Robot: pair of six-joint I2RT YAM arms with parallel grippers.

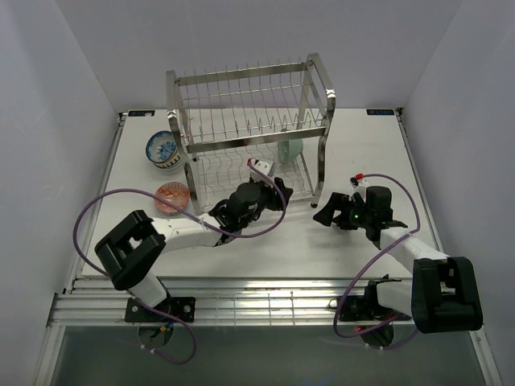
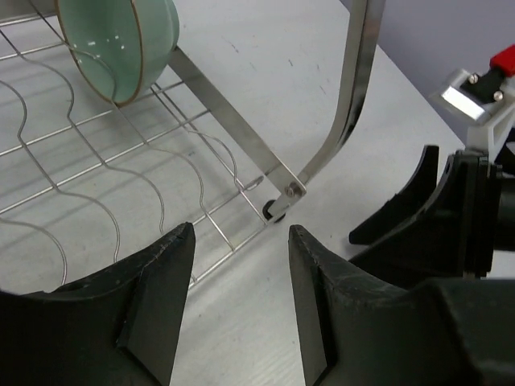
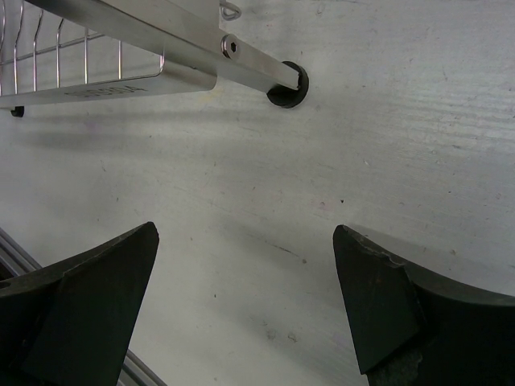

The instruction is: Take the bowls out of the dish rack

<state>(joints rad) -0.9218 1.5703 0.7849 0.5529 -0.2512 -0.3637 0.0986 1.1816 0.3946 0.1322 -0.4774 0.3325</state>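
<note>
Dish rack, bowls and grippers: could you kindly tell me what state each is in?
Rack: upright, upper tier empty, one bowl in lower tier.
Mint bowl: on edge in lower tier, ungripped.
Blue bowl: unloaded, upright on table.
Red bowl: unloaded, upright on table.
Left gripper: open, empty.
Right gripper: open, empty.

The top camera is looking down from above and behind the arms, taking in the whole table and rack, while both wrist cameras are hovering low and close, framing the rack's front right foot from opposite sides.
</note>
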